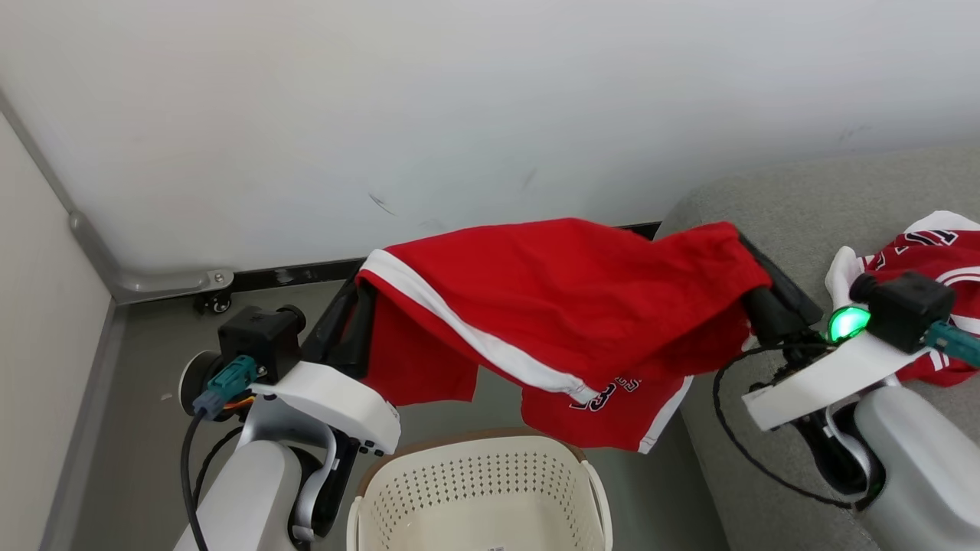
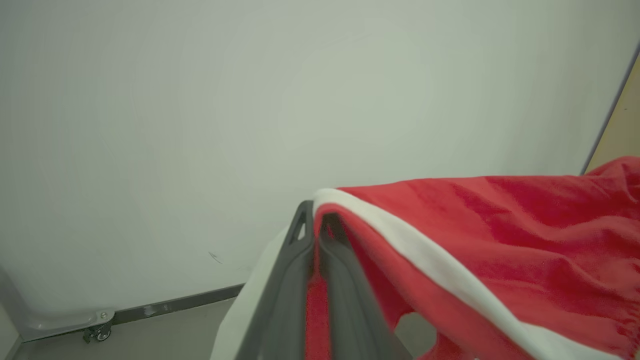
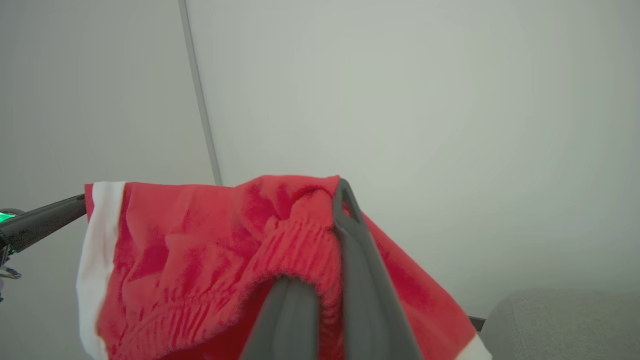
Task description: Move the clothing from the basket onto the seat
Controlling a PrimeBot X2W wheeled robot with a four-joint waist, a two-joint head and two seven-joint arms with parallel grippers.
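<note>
Two red garments: shorts (image 1: pixel 566 298) clamped by left gripper (image 2: pixel 314 222) and right gripper (image 3: pixel 332 220); jersey (image 1: pixel 938 256), half-hidden, on one seat (image 1: pixel 804 199); one basket (image 1: pixel 475 482), cropped.

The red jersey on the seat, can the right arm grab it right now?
Probably not: though the jersey lies close beside it, the right gripper has its jaws shut on the red shorts.

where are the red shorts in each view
Head view: shorts centre, stretched above the basket.
Left wrist view: shorts lower right, draped over the left pincer.
Right wrist view: shorts lower left to centre, over the right pincer.
Shared landmark: the shorts' white stripe.
</note>
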